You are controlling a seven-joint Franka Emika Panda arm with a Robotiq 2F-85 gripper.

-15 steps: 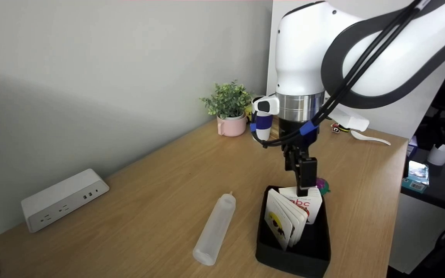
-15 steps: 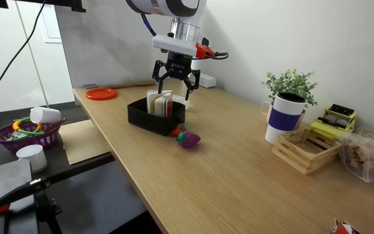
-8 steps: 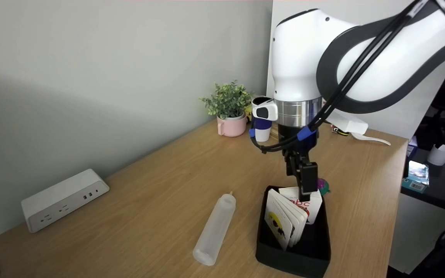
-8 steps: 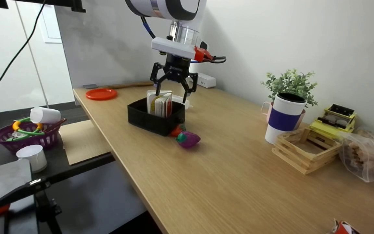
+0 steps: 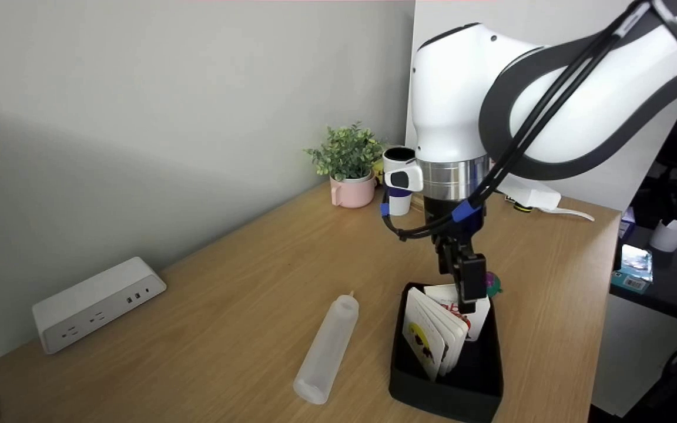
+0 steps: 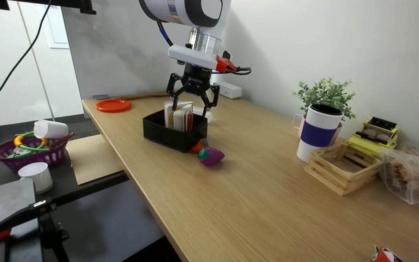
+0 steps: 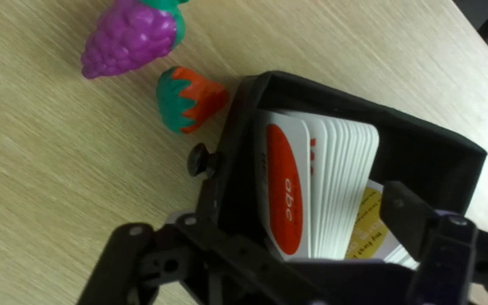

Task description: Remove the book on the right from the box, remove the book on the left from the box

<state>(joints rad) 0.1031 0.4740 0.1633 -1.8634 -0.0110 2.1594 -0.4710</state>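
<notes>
A black box stands on the wooden table; it also shows in an exterior view and the wrist view. Two board books stand tilted in it. One has a red "abc" cover and fanned white pages; it also shows in an exterior view. The other has a yellow oval on its cover, partly visible in the wrist view. My gripper is open and empty, pointing down, with its fingertips apart at the height of the books' tops. One finger is hidden in an exterior view.
A toy strawberry and purple toy grapes lie beside the box. A translucent bottle lies near it. A power strip, potted plant, tumbler, wooden crate and red plate are also on the table.
My gripper has moved down toward the books, its fingertips now lower beside their tops. It stays open. The box and books have not moved.
</notes>
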